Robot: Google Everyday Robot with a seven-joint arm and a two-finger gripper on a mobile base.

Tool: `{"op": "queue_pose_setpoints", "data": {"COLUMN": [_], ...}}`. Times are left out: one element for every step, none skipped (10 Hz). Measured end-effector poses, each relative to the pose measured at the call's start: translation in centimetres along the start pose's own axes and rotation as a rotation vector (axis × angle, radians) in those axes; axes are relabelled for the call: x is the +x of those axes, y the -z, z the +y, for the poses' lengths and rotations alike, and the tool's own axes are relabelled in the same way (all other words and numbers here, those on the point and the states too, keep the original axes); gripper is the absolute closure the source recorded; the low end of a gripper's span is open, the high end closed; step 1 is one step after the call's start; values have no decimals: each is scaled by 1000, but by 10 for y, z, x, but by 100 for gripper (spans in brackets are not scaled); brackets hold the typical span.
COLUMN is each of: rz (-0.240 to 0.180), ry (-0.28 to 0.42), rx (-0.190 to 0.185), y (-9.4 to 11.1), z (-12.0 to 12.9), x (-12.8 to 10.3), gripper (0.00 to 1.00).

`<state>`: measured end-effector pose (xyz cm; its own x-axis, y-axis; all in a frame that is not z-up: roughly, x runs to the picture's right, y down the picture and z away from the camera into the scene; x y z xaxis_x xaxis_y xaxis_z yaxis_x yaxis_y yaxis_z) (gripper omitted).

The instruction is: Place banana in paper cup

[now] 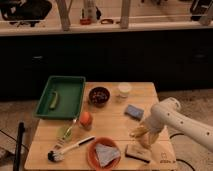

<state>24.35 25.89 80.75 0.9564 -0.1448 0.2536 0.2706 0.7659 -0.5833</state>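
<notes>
yellow banana (pixel 136 132) — right at tool (pixel 145 136) | paper cup (pixel 124 89) well apart | tool grip: cannot tell

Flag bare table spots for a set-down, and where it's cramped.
Bare wood mid-table, bordered by the dark bowl, blue sponge, orange plate and orange fruit. Another patch right of the paper cup, out to the table edge. Crowded front right: the gripper is at the banana, just behind a tan block.
</notes>
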Motion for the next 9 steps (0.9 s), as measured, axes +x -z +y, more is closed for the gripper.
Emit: {"op": "queue_pose_setpoints", "data": {"rz": [-1, 1, 6, 11, 16, 19, 21, 20, 17], "ry": [8, 18, 28, 38, 47, 47, 48, 47, 45], "rx": [-7, -16, -22, -25, -24, -21, -14, -6, 6], "y": [-3, -3, -3, 0, 5, 11, 18, 25, 34], "z": [-2, -5, -8, -11, -15, -17, -21, -23, -25], "x": [2, 3, 4, 4, 4, 7, 9, 13, 18], "gripper": [60, 72, 82, 90, 98, 100, 100, 100, 100]}}
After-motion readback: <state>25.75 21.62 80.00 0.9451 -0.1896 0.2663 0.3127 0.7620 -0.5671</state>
